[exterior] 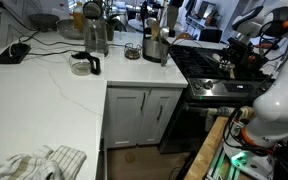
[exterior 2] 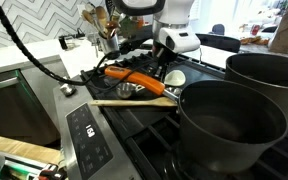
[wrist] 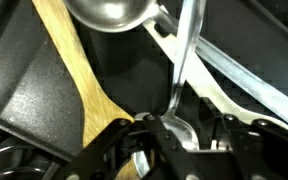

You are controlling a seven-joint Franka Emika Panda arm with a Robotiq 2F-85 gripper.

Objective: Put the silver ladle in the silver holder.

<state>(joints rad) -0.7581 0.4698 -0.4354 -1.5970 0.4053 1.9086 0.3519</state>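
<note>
In the wrist view the silver ladle lies on the dark stovetop, with its round bowl at the top edge and its thin handle running down to the right edge. The fingers are closing on the end of a separate metal spoon. In an exterior view my gripper is low over the stove, with the ladle's bowl to its left. The silver holder stands behind the stove with utensil handles sticking up. It also shows on the white counter beside the stove.
A wooden spoon lies beside the ladle, and also shows in an exterior view. The front pot's orange handle reaches across the burners. Two large dark pots stand at the front. A tall grey appliance and a glass coffee pot are on the counter.
</note>
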